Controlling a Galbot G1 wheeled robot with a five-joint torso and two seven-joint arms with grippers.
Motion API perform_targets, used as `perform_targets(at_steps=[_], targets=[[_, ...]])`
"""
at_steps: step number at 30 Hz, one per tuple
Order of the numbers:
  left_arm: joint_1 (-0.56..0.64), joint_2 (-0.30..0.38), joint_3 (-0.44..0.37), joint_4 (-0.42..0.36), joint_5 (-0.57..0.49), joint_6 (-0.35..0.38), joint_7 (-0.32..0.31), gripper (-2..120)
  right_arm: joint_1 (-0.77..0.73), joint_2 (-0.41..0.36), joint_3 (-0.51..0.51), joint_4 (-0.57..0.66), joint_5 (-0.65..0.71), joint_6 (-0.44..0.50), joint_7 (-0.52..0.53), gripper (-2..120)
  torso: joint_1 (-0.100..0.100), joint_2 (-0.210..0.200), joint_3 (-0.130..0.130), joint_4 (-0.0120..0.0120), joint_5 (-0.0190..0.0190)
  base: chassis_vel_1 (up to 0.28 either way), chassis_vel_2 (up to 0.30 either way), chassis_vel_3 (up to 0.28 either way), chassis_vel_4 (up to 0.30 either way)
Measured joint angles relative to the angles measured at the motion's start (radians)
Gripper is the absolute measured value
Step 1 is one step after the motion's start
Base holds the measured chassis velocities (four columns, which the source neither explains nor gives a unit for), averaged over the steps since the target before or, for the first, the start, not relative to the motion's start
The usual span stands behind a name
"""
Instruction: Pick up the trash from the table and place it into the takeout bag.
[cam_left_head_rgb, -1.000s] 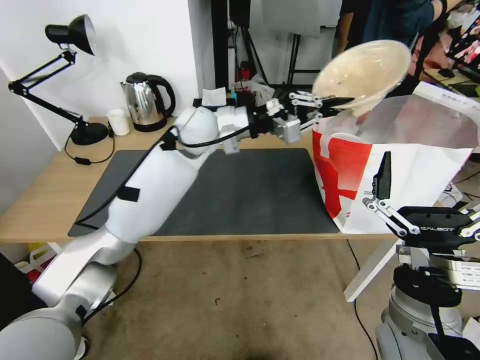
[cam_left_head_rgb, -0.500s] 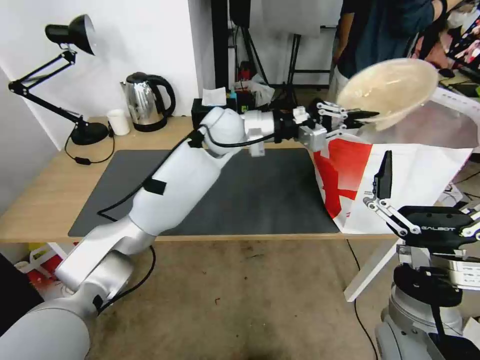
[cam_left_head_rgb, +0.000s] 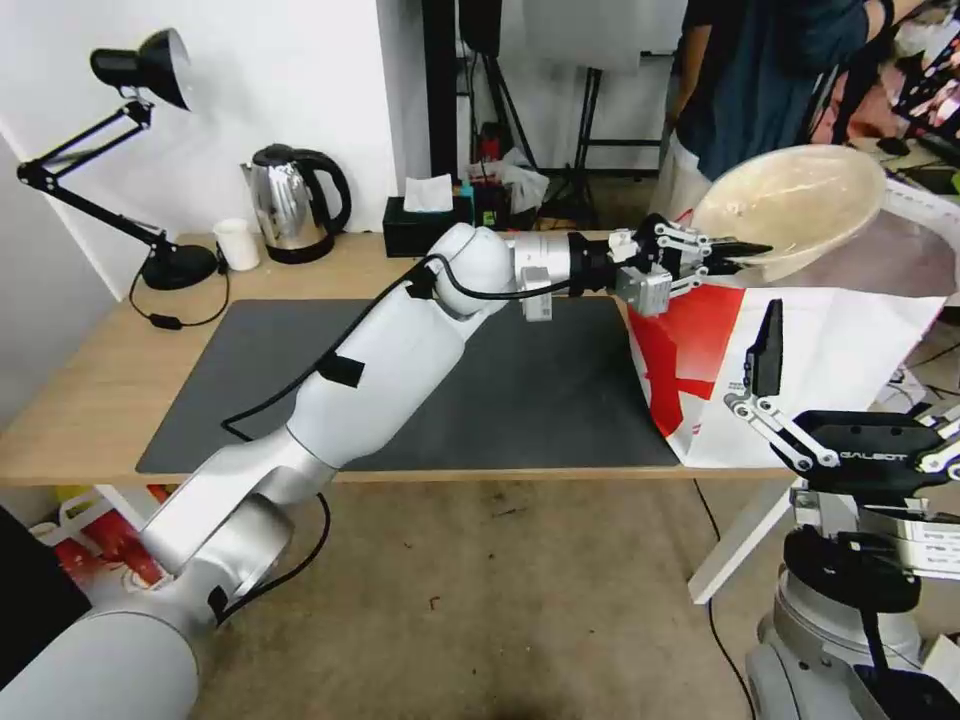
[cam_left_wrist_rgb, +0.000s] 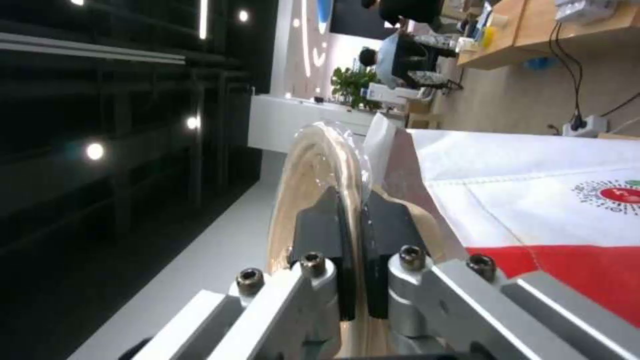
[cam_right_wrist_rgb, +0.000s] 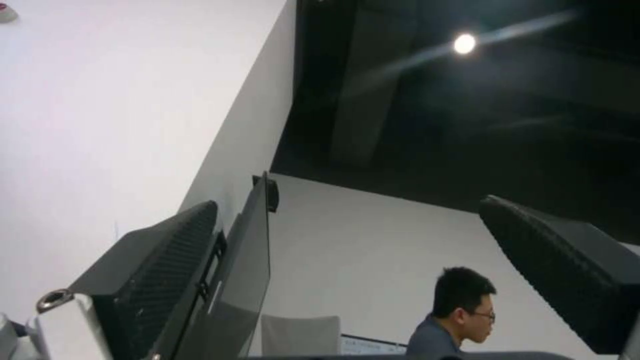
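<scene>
Above the takeout bag's (cam_left_head_rgb: 800, 370) open mouth, the left tool (cam_left_head_rgb: 745, 250) pinches the beige bowl's (cam_left_head_rgb: 790, 205) rim, so lowering and releasing seems next.

Wooden table (cam_left_head_rgb: 90, 400): black mat (cam_left_head_rgb: 520, 390), takeout bag (cam_left_head_rgb: 800, 380)

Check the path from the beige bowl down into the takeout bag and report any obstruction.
Nothing visible blocks it. The left gripper holds the beige bowl by its rim above the takeout bag, whose mouth gapes open. The right gripper waits open, nearer the robot.

bowl (cam_left_head_rgb: 790, 205): 1 | takeout bag (cam_left_head_rgb: 830, 370): 1 | kettle (cam_left_head_rgb: 290, 205): 1 | lamp (cam_left_head_rgb: 130, 150): 1 | white cup (cam_left_head_rgb: 237, 244): 1
</scene>
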Motion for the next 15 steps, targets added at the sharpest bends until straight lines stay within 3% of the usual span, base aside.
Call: perform_targets(at_steps=[13, 15], targets=[[0.006, 0.008, -0.008, 0.009, 0.009, -0.008, 0.001, 3, 0.005, -0.001, -0.006, 0.000, 0.000, -0.003, -0.003, 100, 0.000, 0.000, 0.000, 0.0000, 0.0000, 0.000, 0.000, 0.000, 0.000], [0.007, 0.009, -0.009, 0.009, 0.010, -0.008, -0.002, 13, 0.006, -0.002, -0.006, 0.001, 0.001, -0.003, -0.003, 100, 0.000, 0.000, 0.000, 0.0000, 0.0000, 0.000, 0.000, 0.000, 0.000]])
